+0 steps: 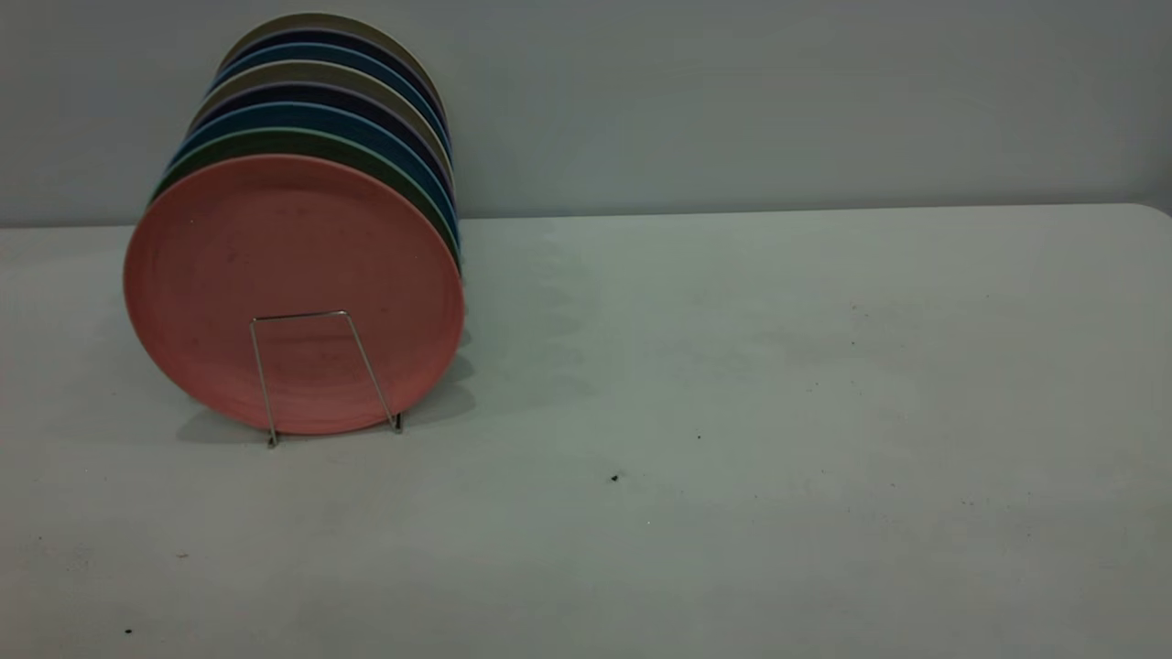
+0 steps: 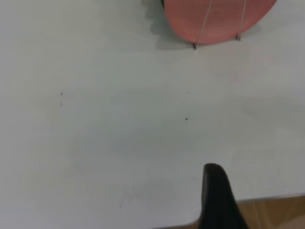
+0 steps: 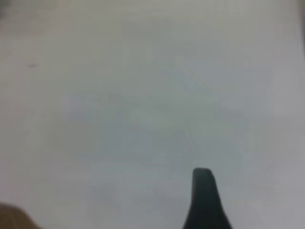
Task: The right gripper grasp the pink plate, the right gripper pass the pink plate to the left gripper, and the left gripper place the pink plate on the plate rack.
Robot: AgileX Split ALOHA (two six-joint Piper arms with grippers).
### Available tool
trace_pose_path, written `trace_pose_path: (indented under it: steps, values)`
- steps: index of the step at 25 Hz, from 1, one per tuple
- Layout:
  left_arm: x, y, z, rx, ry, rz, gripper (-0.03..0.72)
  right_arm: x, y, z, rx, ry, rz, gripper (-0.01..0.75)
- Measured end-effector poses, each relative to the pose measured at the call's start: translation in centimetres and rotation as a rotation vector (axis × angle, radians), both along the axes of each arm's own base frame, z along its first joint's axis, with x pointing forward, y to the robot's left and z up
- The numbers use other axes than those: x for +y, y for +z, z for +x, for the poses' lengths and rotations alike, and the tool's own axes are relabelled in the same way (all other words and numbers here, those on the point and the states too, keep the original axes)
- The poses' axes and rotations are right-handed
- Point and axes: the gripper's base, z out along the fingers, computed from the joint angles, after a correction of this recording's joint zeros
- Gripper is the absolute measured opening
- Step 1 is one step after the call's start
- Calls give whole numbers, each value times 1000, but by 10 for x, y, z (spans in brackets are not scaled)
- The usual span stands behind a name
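Black left hand (image 2: 217, 200): one finger showing, over near bench (image 2: 95, 119) edge, grip cannot tell | right hand (image 3: 204, 200): same, above bare bench | pink plate (image 1: 293, 288): upright, frontmost in plate rack (image 1: 322, 375), far left, apart from both hands

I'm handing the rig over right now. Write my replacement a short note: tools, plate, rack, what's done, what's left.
Left tool: only one black finger shows in its wrist view, above the white table near its edge, holding nothing.
Right tool: likewise one finger over bare table, holding nothing.
Neither arm appears in the exterior view.
Round salmon-pink plastic plate: standing on edge at the front of the thin silvery wire rack, ahead of a row of green, blue, dark and beige plates.
Done: the pink plate is racked.
Left: nothing visible to do; both arms look withdrawn.
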Motion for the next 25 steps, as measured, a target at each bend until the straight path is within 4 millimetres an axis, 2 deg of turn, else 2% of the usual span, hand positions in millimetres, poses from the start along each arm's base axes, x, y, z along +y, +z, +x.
trace_pose_path:
  steps: [6, 25]
  values:
    - [0, 0, -1, -4, 0, 0, 468, 1, 0, 0, -1, -85, 2, 533]
    - [0, 0, -1, -4, 0, 0, 468, 1, 0, 0, -1, -86, 3, 533]
